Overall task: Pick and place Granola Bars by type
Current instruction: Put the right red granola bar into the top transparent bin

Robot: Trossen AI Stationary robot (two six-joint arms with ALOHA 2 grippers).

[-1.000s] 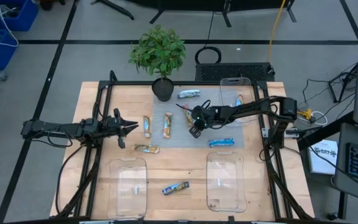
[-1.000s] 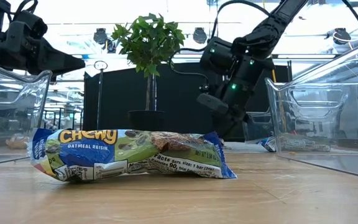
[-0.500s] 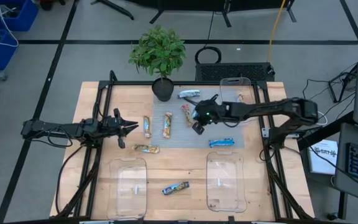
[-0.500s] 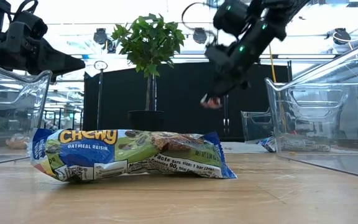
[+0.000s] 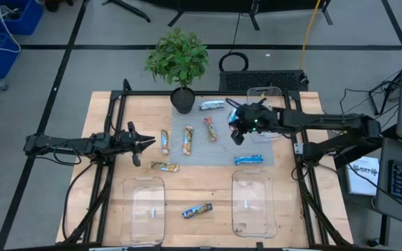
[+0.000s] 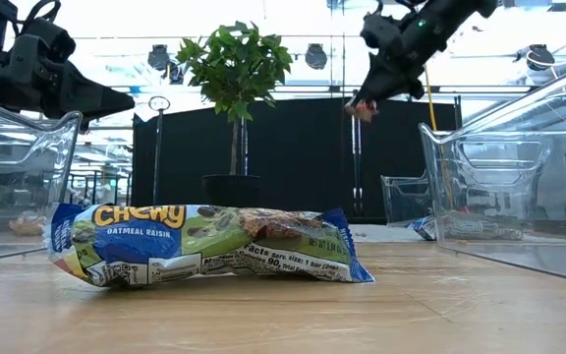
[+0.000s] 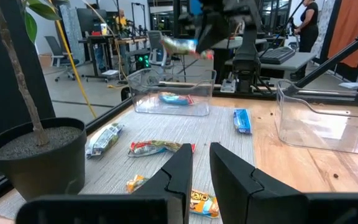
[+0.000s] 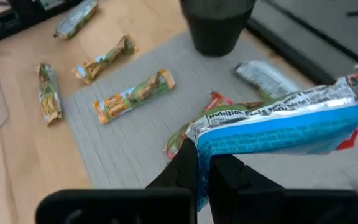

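on wooden table lie seven loose bars, three clear trays; right gripper jaws clamp blue-wrapped bar, left's closed.

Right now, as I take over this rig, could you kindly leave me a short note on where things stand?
Right end effector: shut on a blue bar, lifted above the grey mat, near the back tray.
Left end effector: waits, holding nothing, over the table's left side.
Done: one bar lies in the back tray.
Left: place the held bar. Six loose bars lie on or beside the mat, among them a blue one. Another lies between the two front trays.
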